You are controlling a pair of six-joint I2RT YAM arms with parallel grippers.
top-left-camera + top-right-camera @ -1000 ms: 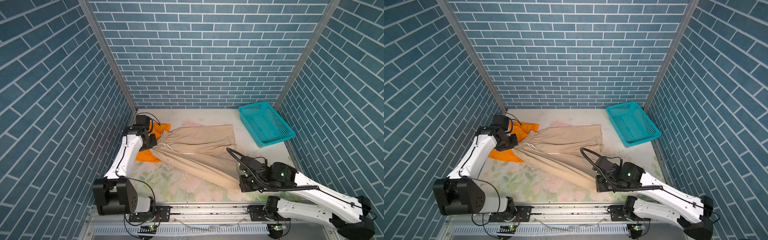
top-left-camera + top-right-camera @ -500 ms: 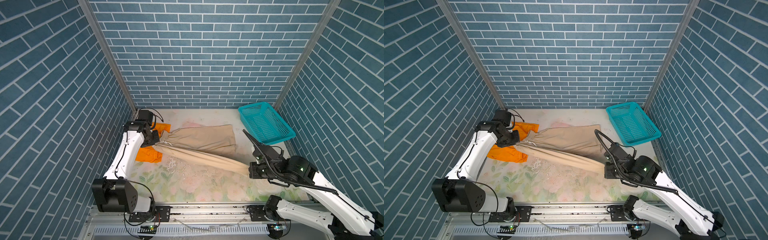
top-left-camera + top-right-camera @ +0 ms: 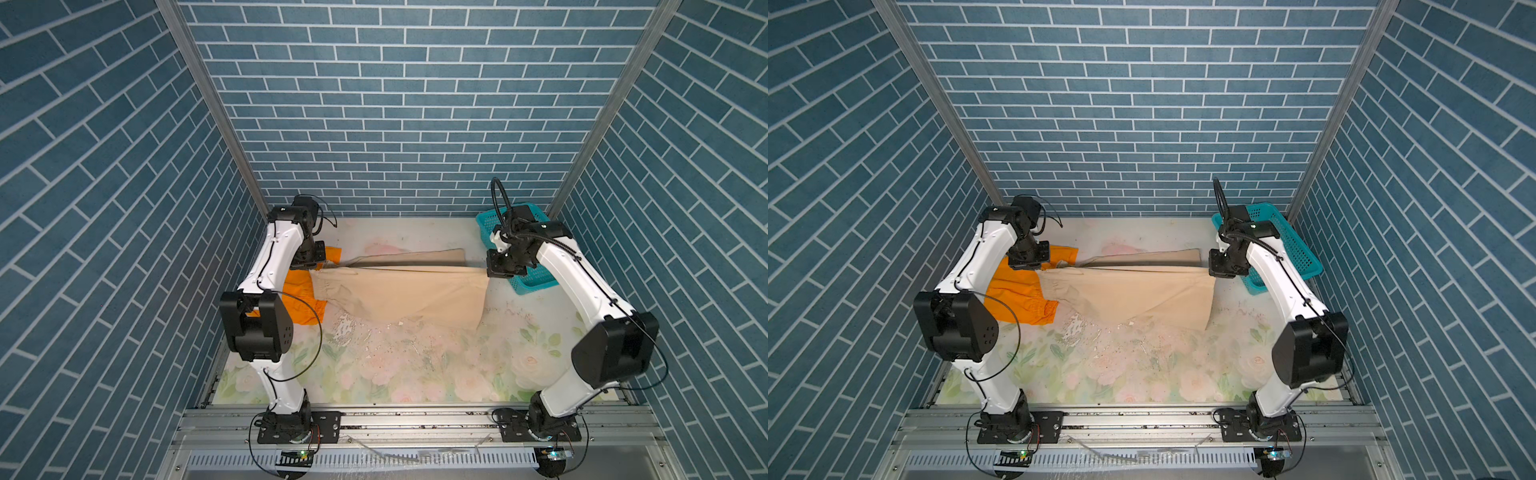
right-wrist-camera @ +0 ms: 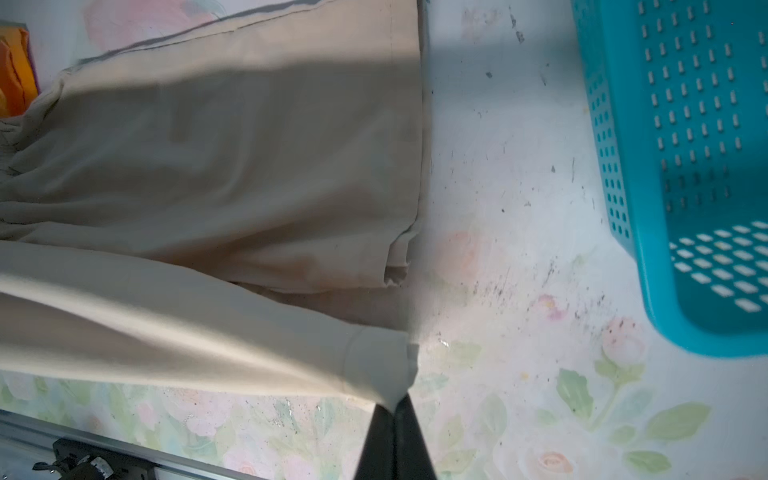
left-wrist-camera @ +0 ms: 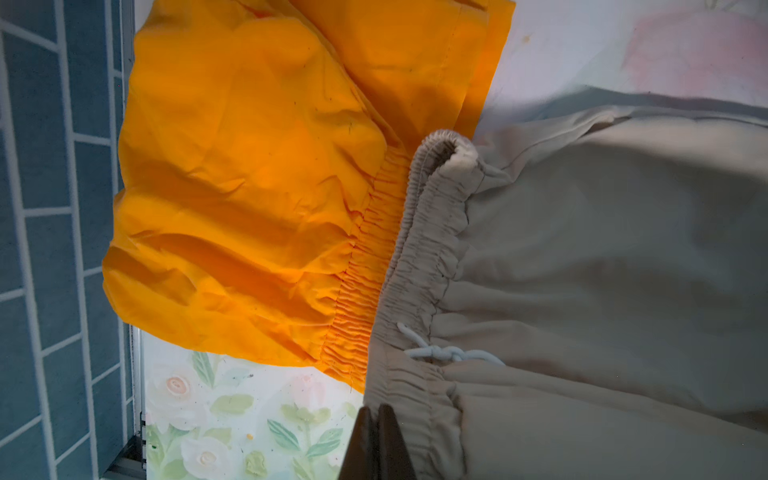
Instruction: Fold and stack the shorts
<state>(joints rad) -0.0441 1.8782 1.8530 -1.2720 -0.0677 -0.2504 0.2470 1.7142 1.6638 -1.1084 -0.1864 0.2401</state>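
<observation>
**Beige pair strung between both grippers**

Since a second ago both arms have moved. The left one has gone slightly toward the back wall. The right one has swung from the near edge of the table to the basket side, taking a leg hem with it. Cloth that was already raised still hangs stretched.

Left side: the left gripper has its fingers pressed together, pinching the gathered elastic waistband of the pale beige shorts of soft cloth. Below it, the bright orange shorts of thin crumpled cloth lie flat on the floral-print table against the left wall. Their elastic waistband meets the beige one and is partly overlapped by it in the left wrist view. A knotted white drawstring sits on the beige waistband.

Middle: in both top views the upper edge of the beige shorts runs taut and straight from gripper to gripper. The lifted layer drapes down toward the near side, its lower edge on the table. The other leg lies flat behind it, toward the back wall.

Right side: the right gripper has its fingers pressed together, pinching the hem corner of the raised leg clear of the table. The teal perforated plastic basket stands just beyond, by the right wall, apart from the cloth. The right wrist hides part of it in both top views.
</observation>
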